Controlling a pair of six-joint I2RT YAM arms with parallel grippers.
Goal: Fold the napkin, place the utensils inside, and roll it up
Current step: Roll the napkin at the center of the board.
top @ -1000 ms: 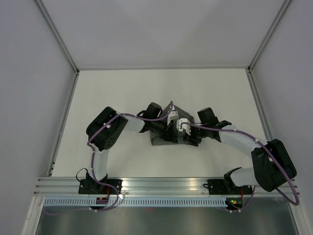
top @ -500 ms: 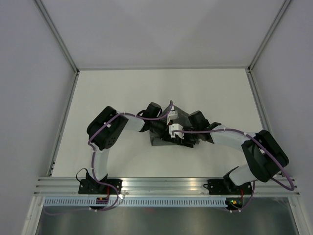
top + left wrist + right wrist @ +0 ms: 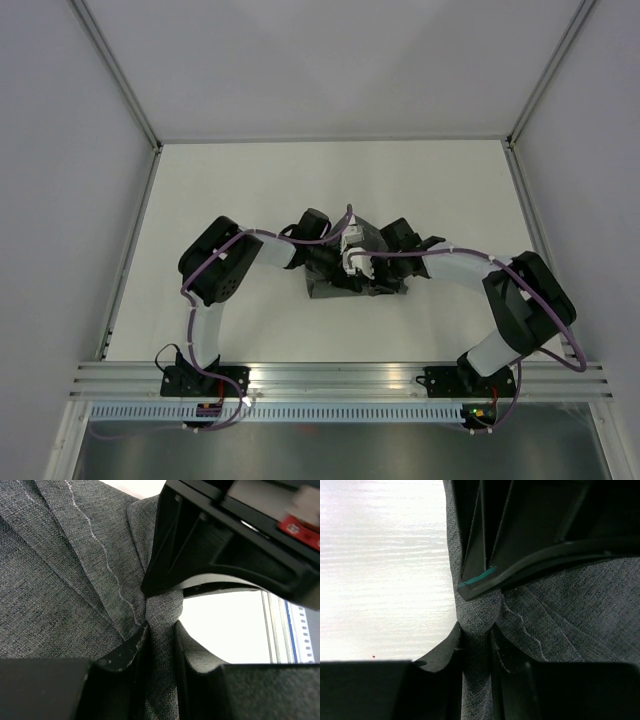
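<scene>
Left wrist view: the left gripper was clamped on a pinched-up ridge of the napkin, with the grey cloth squeezed thin between its two fingers. Creases fanned out from that pinch, and the pale stitched line along the hem ran down into it, so the grip seemed to sit at or near an edge of the cloth.

The right gripper faced it almost tip to tip. In its own wrist view its fingers were likewise closed on a bunched knob of the same fabric. The two holds were just beside each other, probably so that both arms could lift or turn one stretch of hem together and keep the fold or roll from slipping.

From above, the napkin lay as a small dark bundle on the table. It sat about midway between the left and right edges and somewhat nearer the near edge than the far one, and the two arms hid most of it.

The utensils showed in no view. Whether they were already wrapped inside could not be told. Judging by how compact the cloth looked, the job appeared to be in its rolling stage.
</scene>
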